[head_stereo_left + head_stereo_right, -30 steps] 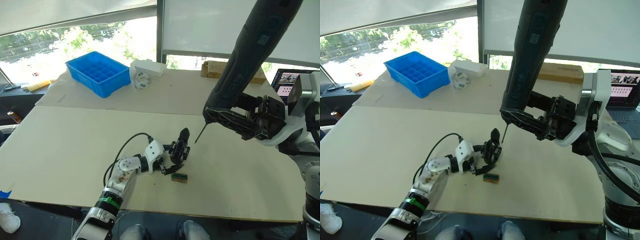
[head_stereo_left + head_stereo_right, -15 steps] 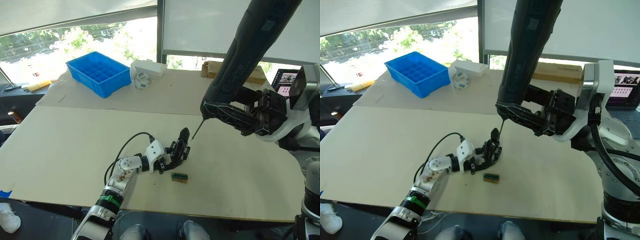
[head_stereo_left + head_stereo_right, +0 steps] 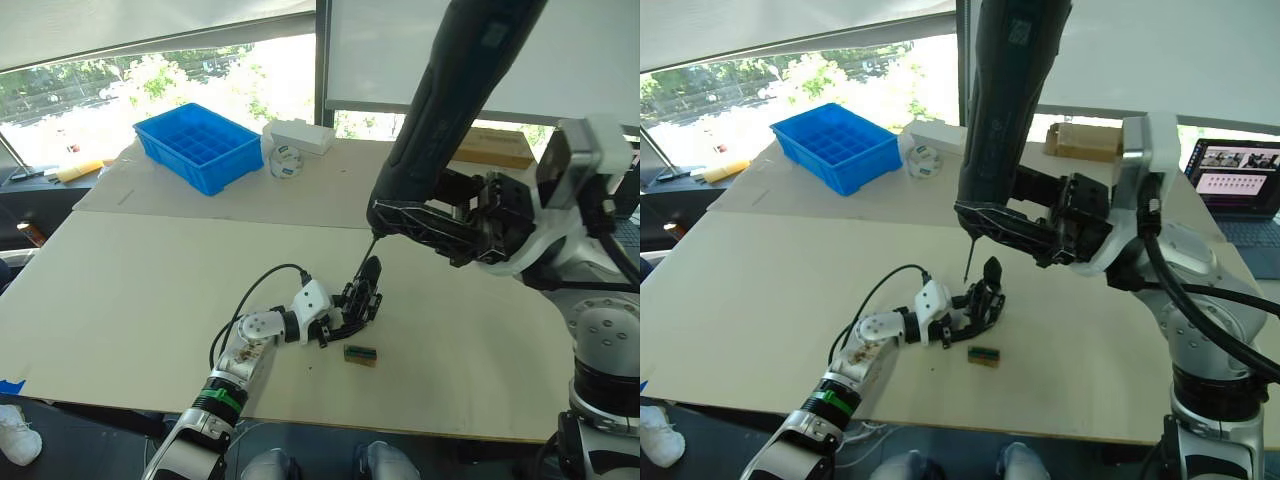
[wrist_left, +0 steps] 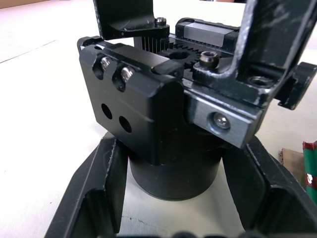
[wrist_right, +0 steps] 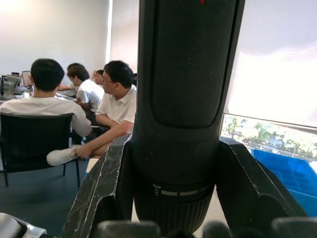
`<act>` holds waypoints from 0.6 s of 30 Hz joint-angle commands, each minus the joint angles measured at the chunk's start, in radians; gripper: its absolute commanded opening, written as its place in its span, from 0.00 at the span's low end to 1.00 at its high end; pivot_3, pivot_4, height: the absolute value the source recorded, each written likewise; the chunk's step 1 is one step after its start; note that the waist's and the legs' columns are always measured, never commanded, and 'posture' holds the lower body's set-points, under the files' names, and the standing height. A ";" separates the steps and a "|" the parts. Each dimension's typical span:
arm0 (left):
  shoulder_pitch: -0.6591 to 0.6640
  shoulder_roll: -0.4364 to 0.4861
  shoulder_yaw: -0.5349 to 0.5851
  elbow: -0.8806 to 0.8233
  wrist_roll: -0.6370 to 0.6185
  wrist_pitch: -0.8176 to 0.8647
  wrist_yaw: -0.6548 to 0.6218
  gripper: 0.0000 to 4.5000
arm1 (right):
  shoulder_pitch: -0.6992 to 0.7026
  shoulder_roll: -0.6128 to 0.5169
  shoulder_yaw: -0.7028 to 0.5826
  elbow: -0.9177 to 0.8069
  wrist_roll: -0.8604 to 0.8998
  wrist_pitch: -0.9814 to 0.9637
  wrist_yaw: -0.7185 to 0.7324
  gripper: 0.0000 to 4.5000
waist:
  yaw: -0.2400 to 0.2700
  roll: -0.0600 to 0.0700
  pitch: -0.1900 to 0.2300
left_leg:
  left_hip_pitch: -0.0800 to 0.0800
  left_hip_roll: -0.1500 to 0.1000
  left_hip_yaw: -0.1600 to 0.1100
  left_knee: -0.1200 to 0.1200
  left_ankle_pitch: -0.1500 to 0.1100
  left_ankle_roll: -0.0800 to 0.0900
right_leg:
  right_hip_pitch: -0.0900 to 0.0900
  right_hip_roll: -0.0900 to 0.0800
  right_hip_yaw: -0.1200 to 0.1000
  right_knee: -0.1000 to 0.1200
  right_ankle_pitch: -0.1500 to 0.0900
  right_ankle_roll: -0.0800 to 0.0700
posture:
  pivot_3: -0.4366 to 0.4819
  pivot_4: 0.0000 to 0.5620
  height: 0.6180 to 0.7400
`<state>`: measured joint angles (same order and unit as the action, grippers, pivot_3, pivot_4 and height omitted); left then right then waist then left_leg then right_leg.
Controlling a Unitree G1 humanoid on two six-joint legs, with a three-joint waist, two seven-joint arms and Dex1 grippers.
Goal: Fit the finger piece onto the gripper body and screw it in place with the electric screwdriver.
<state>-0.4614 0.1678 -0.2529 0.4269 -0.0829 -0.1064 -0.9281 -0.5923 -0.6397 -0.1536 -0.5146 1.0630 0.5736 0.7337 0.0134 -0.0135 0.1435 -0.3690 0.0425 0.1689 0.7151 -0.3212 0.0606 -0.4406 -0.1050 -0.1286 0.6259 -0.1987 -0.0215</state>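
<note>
Since a second ago, electric screwdriver (image 3: 455, 110) shifted left, bit above gripper body (image 3: 362, 300)

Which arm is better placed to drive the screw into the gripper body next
The right. Its gripper already clamps the electric screwdriver, bit hanging just above the gripper body. The left gripper is busy steadying that body on the table.

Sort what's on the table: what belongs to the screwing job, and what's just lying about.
Job:
- gripper body, clamped in the left end effector
- electric screwdriver, gripped by the right end effector

Lying about:
- blue tray
- small green-brown block
- white box
- cardboard box
- laptop
</note>
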 commanded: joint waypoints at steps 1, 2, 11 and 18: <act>0.013 -0.004 -0.026 0.021 0.016 0.021 -0.001 0.51 | -0.036 0.023 0.017 0.014 -0.045 -0.038 0.022 0.43 | -0.001 0.000 0.000 | 0.000 0.000 0.000 0.000 0.000 0.000 | 0.000 0.000 0.000 0.000 0.000 0.000 | 0.48 0.27 1.00; 0.013 -0.004 -0.026 0.021 0.016 0.023 -0.001 0.51 | -0.038 0.029 0.023 0.019 -0.056 -0.040 0.027 0.43 | -0.001 0.000 0.000 | 0.000 0.000 0.000 0.000 0.000 0.000 | 0.000 0.000 0.000 0.000 0.000 0.000 | 0.48 0.27 1.00; 0.020 -0.003 -0.029 0.010 0.018 0.036 0.006 0.51 | -0.023 0.089 0.078 0.019 -0.156 -0.050 0.040 0.43 | 0.000 0.000 0.000 | 0.000 -0.001 0.000 0.000 0.000 0.000 | 0.000 0.000 -0.001 0.000 0.000 0.000 | 0.48 0.27 1.00; 0.024 -0.001 -0.031 0.000 0.015 0.049 0.003 0.51 | -0.007 0.112 0.095 0.017 -0.206 -0.052 0.048 0.43 | -0.001 0.000 0.000 | 0.000 -0.001 0.000 0.000 0.000 0.000 | 0.000 -0.001 -0.001 0.000 0.000 0.001 | 0.48 0.27 1.00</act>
<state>-0.4575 0.1683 -0.2567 0.4094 -0.0828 -0.0862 -0.9224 -0.5818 -0.5340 -0.0419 -0.4657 0.8555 0.5637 0.7814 0.0127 -0.0134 0.1434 -0.3693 0.0415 0.1689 0.7152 -0.3212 0.0608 -0.4406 -0.1055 -0.1297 0.6260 -0.1987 -0.0207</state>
